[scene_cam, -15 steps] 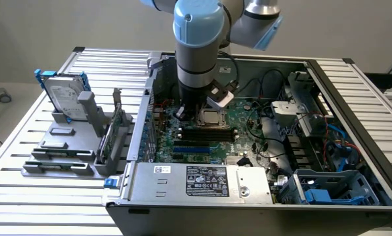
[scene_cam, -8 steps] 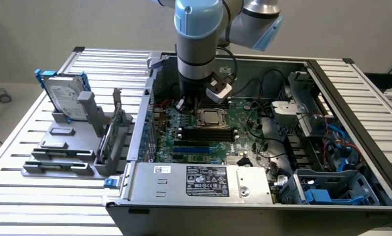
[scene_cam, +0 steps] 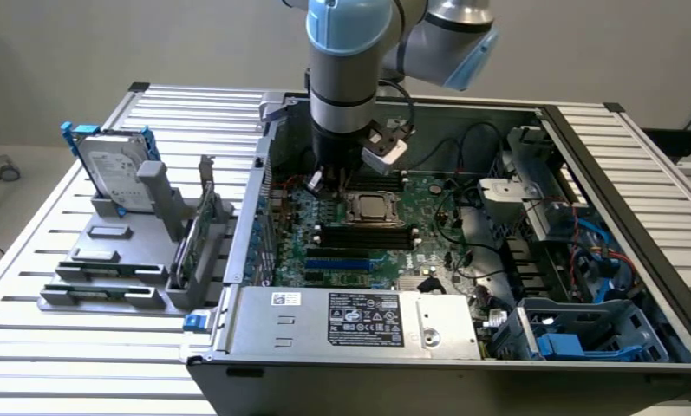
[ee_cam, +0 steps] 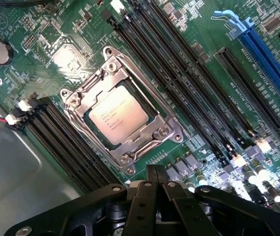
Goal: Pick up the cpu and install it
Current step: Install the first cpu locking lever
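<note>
The cpu [ee_cam: 118,113], a flat square chip with a silvery top, lies inside the metal-framed socket [ee_cam: 83,98] on the green motherboard [ee_cam: 204,113]. In the exterior view the cpu [scene_cam: 372,206] sits mid-board inside the open computer case. My gripper [ee_cam: 155,171] is shut, its two dark fingers pressed together with nothing between them. It hovers above the board just beside the socket, apart from the chip. In the exterior view the gripper [scene_cam: 328,184] hangs under the arm, just to the left of the socket, near the case's left wall.
Black memory slots [ee_cam: 179,73] flank the socket, and a blue slot [ee_cam: 272,64] lies further off. The case holds cables and drive bays [scene_cam: 576,260] at the exterior view's right and a silver power supply [scene_cam: 357,321] in front. A hard drive with blue rails [scene_cam: 116,169] stands on a grey rack outside.
</note>
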`<state>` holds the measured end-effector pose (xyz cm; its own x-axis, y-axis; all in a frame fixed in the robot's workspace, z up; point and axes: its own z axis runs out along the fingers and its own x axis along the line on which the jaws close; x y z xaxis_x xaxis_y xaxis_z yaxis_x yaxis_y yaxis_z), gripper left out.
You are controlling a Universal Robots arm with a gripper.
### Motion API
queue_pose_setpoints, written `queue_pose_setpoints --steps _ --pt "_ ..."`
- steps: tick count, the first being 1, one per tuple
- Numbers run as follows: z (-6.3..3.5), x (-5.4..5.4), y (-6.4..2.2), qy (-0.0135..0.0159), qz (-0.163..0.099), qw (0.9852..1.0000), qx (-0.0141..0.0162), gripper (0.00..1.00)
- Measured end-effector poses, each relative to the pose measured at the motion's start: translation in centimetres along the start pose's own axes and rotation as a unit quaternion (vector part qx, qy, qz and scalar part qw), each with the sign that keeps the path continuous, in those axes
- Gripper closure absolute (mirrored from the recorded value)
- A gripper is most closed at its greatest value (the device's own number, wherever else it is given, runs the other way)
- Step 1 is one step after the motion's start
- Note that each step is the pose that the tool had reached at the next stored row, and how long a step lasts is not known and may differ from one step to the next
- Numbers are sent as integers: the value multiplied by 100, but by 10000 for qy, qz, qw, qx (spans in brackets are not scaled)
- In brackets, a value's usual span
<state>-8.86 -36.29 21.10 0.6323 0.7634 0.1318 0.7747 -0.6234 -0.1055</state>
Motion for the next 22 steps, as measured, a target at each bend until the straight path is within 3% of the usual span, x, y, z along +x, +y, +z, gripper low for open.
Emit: queue_pose_setpoints --steps 3,7,12,17,20,22 --pt "-30 7 -23 -91 -122 9999 -45 89" --pt "-90 25 -53 -191 -295 9993 -87 89" --pt "-159 32 -81 -343 -568 9977 -152 89" --pt "-211 29 -103 -524 -883 9945 -230 89" --pt "-248 29 -115 -623 -1096 9917 -268 89" --pt "-275 31 -121 -674 -1244 9895 -283 89"
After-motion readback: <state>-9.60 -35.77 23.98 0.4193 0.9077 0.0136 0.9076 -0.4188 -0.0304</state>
